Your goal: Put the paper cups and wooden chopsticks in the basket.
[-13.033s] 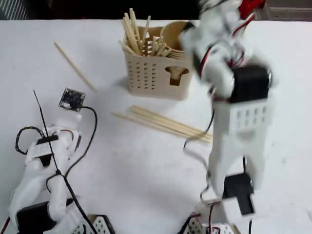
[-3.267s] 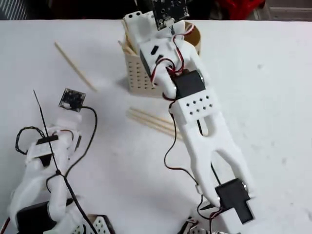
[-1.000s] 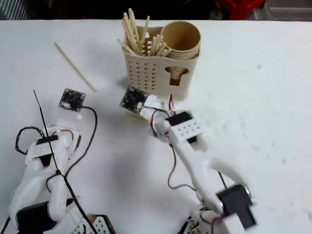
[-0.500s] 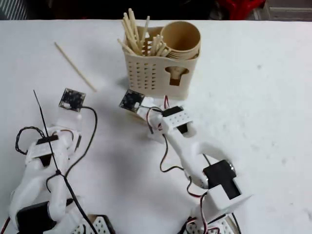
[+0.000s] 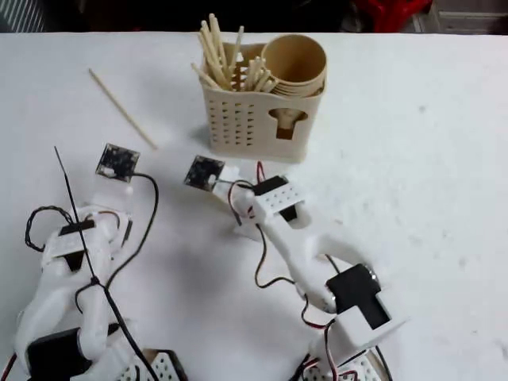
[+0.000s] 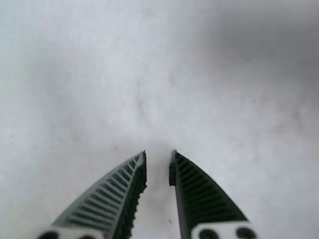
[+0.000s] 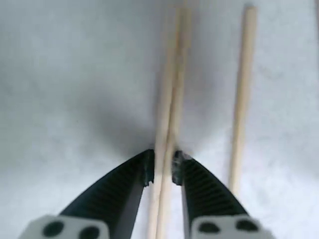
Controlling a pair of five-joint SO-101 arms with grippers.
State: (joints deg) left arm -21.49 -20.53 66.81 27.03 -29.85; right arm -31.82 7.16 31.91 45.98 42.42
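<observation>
Two thin, pale wooden chopsticks (image 7: pixel 167 99) lie on the white table (image 5: pixel 436 159) in front of the cream perforated plastic basket (image 5: pixel 254 127). They are pinched between the narrowed jaws of the right gripper (image 7: pixel 162 169), with a third stick (image 7: pixel 241 99) just beside them. Seconds earlier the right arm hung over the basket, which holds tan paper cups (image 5: pixel 294 59) and a sheaf of sticks. It has since dropped to the table, apparently for another load. A lone chopstick (image 5: pixel 123 109) waits well apart. The left gripper (image 6: pixel 158 167), nearly closed on nothing, hovers over bare table.
</observation>
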